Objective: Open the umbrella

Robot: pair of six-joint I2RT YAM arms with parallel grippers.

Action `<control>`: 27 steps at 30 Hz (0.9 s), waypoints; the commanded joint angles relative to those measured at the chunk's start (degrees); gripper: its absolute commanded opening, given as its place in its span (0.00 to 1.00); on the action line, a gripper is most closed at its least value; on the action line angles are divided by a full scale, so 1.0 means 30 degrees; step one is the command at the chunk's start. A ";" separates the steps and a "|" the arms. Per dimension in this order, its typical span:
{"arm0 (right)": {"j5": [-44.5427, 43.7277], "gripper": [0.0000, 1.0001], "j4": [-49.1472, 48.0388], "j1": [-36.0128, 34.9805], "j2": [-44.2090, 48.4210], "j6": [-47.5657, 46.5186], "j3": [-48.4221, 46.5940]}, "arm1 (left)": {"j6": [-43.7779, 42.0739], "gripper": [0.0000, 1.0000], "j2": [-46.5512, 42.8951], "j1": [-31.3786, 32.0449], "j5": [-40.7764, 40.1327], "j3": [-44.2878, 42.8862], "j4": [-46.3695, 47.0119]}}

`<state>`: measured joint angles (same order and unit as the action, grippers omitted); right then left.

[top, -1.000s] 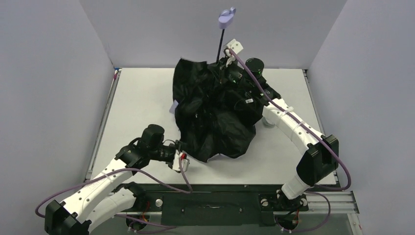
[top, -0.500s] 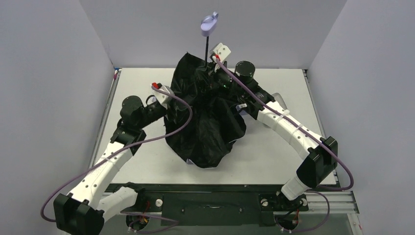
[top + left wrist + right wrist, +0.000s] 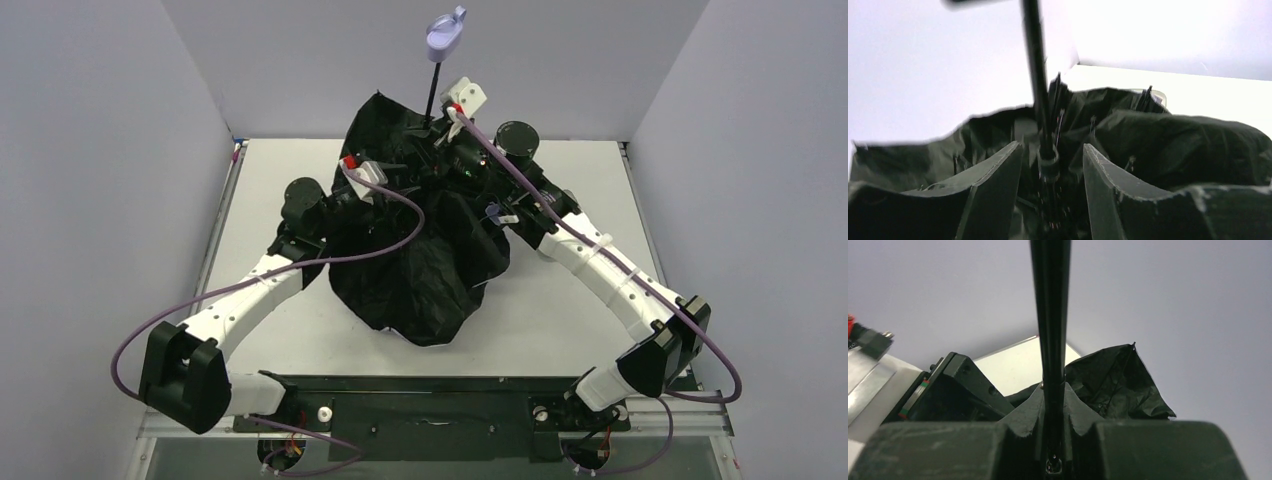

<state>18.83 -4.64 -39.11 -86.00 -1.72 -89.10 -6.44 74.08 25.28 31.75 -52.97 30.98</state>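
At far-centre of table (image 3: 560,310), umbrella (image 3: 420,270) is seen slumped, black underside out, shaft (image 3: 433,92) upright. R gripper (image 3: 1053,407) is clamped on shaft; L gripper (image 3: 1050,162) is spread astride it, nothing held. Risk: cloth (image 3: 1173,145) may be pinched as L closes, ribs jammed

Bunched umbrella (image 3: 420,260) fabric crowds the shaft (image 3: 433,82); bare table (image 3: 545,312) rings it.

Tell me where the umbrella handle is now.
In the top view the handle sits high at centre-back, in front of the rear wall, atop the shaft, which the right claw grips just above the black canopy.
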 commanded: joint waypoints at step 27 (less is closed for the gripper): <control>0.1818 0.00 -0.3351 0.0941 0.1324 0.4330 -0.5409 | -0.4118 0.17 0.3901 -0.0813 -0.0227 -0.1042 -0.3098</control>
<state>21.69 1.98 -37.23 -87.15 6.20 -95.81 -16.53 81.54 26.28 34.98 -59.53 37.21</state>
